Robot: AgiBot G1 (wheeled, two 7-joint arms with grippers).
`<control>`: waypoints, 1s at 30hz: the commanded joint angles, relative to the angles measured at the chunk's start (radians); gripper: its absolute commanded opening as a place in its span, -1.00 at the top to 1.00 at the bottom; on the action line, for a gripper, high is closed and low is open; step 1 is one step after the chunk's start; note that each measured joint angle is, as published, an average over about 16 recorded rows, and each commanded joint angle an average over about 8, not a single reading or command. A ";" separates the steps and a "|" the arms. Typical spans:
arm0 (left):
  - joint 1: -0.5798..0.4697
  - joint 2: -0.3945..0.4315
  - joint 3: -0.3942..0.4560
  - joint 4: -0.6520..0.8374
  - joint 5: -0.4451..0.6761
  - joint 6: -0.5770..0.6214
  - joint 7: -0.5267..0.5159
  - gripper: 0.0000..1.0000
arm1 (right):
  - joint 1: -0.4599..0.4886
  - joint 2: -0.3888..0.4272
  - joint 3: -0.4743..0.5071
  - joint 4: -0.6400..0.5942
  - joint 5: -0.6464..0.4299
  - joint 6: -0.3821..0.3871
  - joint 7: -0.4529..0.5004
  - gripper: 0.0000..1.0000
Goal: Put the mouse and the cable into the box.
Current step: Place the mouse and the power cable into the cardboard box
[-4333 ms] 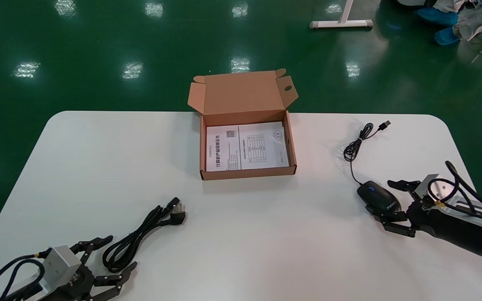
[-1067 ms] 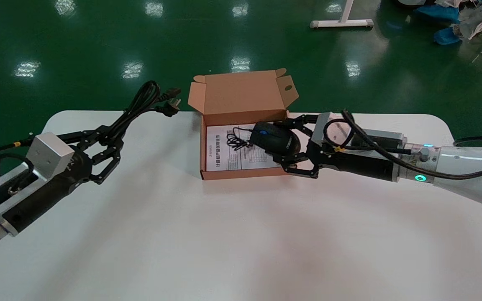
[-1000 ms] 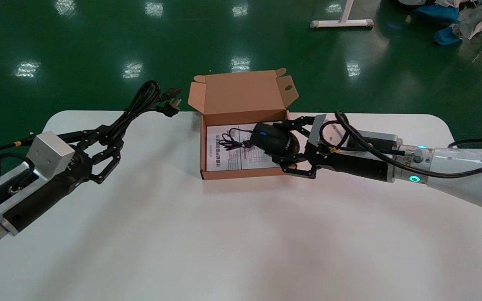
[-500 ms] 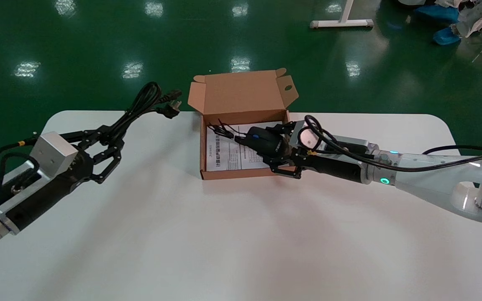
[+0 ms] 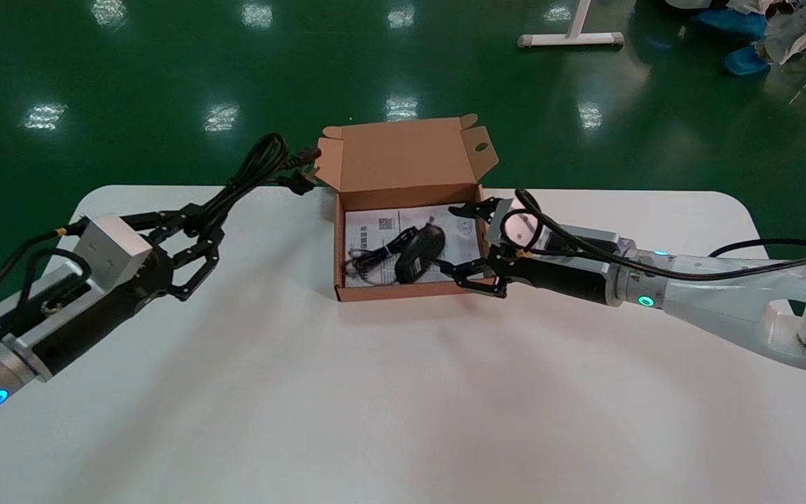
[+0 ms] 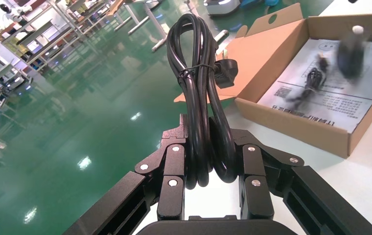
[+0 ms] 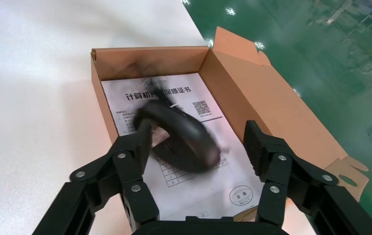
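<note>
The black mouse (image 5: 417,255) lies blurred inside the open cardboard box (image 5: 413,291), on a printed sheet, with its thin cord (image 5: 371,259) bunched beside it. My right gripper (image 5: 453,238) is open at the box's right side, its fingers apart from the mouse (image 7: 181,137). The right gripper (image 7: 197,131) hangs just above the box's right wall (image 7: 252,88). To the left of the box, my left gripper (image 5: 203,227) is shut on the bundled black power cable (image 5: 256,171), held in the air. The cable (image 6: 196,73) rises between the left gripper's (image 6: 208,147) fingers, its plug close to the box's lid.
The box's lid (image 5: 403,154) leans open at the back, with side flaps out. The white table (image 5: 375,392) spreads in front of the box. Green floor lies beyond the table's far edge, with a white stand foot (image 5: 571,38) far off.
The right gripper has opened and let go of the mouse, which dropped into the box with its cord. The left arm has carried the cable a little to the right, toward the box.
</note>
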 commanded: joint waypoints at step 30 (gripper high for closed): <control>-0.484 0.474 0.153 0.844 0.024 0.340 0.469 1.00 | 0.077 0.101 0.014 -0.067 0.019 -0.022 -0.014 -1.00</control>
